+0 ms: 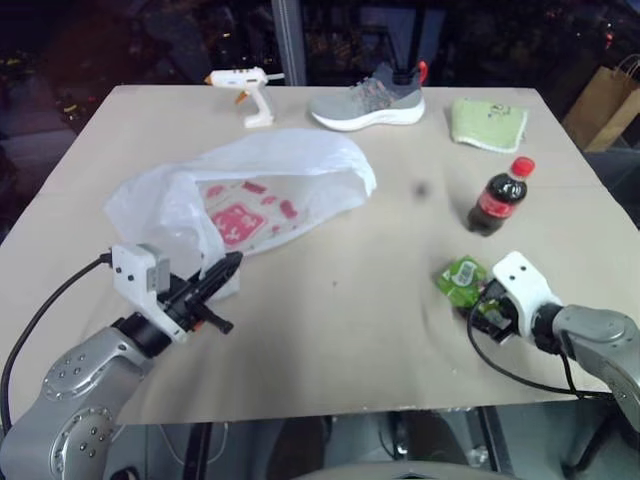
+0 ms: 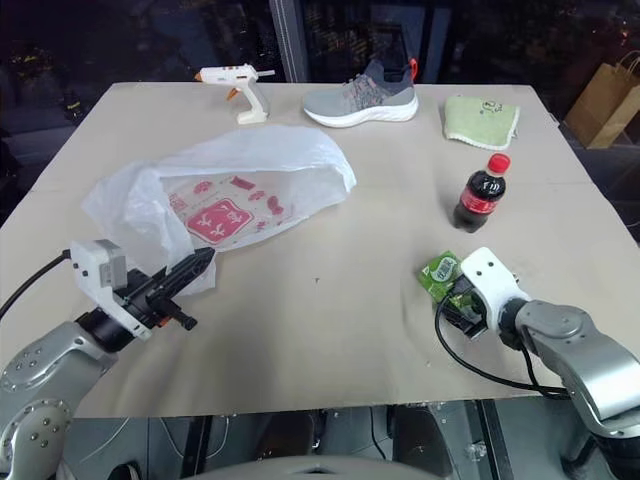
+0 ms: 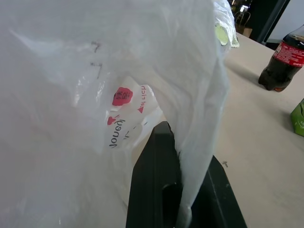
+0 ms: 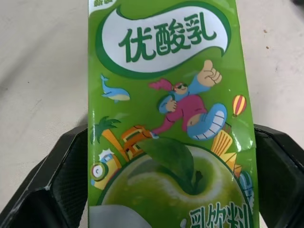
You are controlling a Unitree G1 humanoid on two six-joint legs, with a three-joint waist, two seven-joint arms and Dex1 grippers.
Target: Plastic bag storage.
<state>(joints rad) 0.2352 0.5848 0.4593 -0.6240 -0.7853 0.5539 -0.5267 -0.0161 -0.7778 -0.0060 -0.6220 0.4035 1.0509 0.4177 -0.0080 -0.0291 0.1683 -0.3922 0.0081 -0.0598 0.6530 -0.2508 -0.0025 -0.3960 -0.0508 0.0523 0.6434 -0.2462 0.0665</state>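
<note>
The plastic bag [image 1: 270, 180], crinkly translucent white with red print, lies open-mouthed on the left half of the table [image 1: 350, 330]. My left gripper [image 1: 232, 262] is shut on the bag's near edge. In the left wrist view the film [image 3: 71, 95] runs pinched between the black fingers [image 3: 152, 185]. Near the table's right front lies a small green drink carton [image 1: 460, 275]. My right gripper [image 1: 478, 300] points down at it, open. In the right wrist view the carton [image 4: 166, 95] lies between the two wide-set fingers [image 4: 57, 180]; whether they touch it is unclear.
A cola bottle [image 1: 498, 197] stands behind the carton. Along the far edge lie a glue gun [image 1: 245, 90], a grey shoe [image 1: 368, 100] and a green cloth [image 1: 487, 123]. A brown paper bag [image 1: 605, 105] stands off the table's far right corner.
</note>
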